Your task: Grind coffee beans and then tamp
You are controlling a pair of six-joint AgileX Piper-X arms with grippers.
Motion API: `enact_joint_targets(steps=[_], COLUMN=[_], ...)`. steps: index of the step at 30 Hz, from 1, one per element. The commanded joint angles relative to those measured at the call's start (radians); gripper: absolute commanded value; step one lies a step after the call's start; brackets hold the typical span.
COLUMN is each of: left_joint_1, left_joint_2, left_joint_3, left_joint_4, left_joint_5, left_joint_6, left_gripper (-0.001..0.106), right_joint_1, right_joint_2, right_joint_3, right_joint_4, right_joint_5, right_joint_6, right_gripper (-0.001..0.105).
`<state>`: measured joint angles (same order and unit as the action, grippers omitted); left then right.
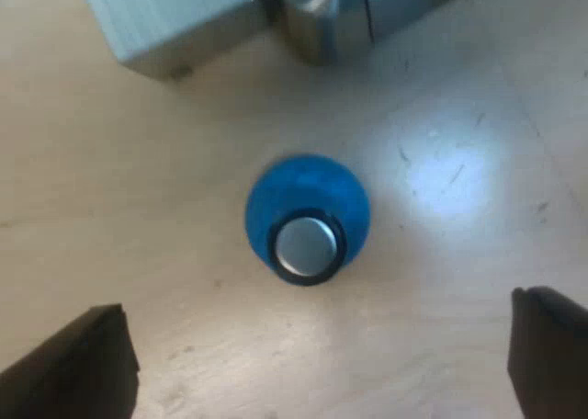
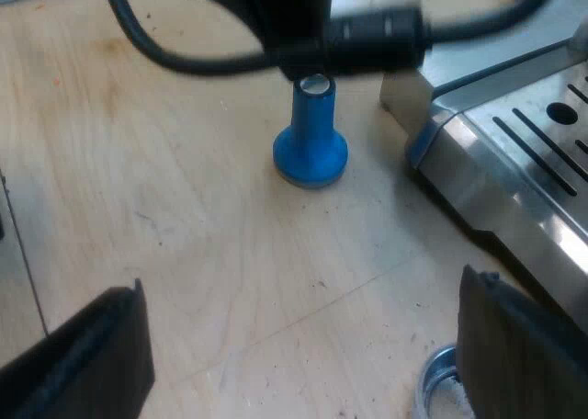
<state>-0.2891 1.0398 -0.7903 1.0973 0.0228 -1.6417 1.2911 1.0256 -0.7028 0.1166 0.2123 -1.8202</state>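
The left gripper (image 1: 317,345) hangs straight over the blue tamper (image 1: 308,219), fingers spread wide and holding nothing; this looks like lining up to grasp its stem from above. The tamper stands upright on the wooden table (image 1: 459,254), base down and metal cap up, close to the espresso machine (image 1: 184,24) but apart from it. The right gripper (image 2: 303,345) also has its fingers apart and empty, waiting near the machine's drip tray (image 2: 542,134). A round silvery rim (image 2: 439,382) lies just beside one right finger; I cannot tell what it is. Nothing blocks the tamper.
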Motion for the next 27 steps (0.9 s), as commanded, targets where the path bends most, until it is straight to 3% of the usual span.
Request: enact_joint_targets(steps=[1, 8, 17, 24, 27], left_joint_1=[0.001, 0.001, 0.001, 0.001, 0.001], left_joint_2=[0.050, 0.127, 0.251, 0.281, 0.281], left_joint_3=[0.013, 0.082, 0.087, 0.087, 0.087], left_joint_4=[-0.015, -0.153, -0.190, -0.219, -0.224], left_joint_5=[0.026, 0.025, 0.025, 0.028, 0.028], left_joint_6=[0.011, 0.011, 0.009, 0.009, 0.002], left_gripper=[0.083, 0.083, 0.078, 0.077, 0.063], right_joint_1=[0.000, 0.000, 0.000, 0.000, 0.000], right_joint_2=[-0.003, -0.003, -0.003, -0.003, -0.003], right_joint_3=[-0.001, -0.001, -0.001, -0.001, -0.001], right_joint_4=[-0.008, -0.008, -0.008, -0.008, -0.008], right_joint_5=[0.000, 0.000, 0.000, 0.000, 0.000], right_joint_6=[-0.016, -0.016, -0.016, -0.016, -0.016], right_gripper=[0.071, 0.071, 0.071, 0.071, 0.071])
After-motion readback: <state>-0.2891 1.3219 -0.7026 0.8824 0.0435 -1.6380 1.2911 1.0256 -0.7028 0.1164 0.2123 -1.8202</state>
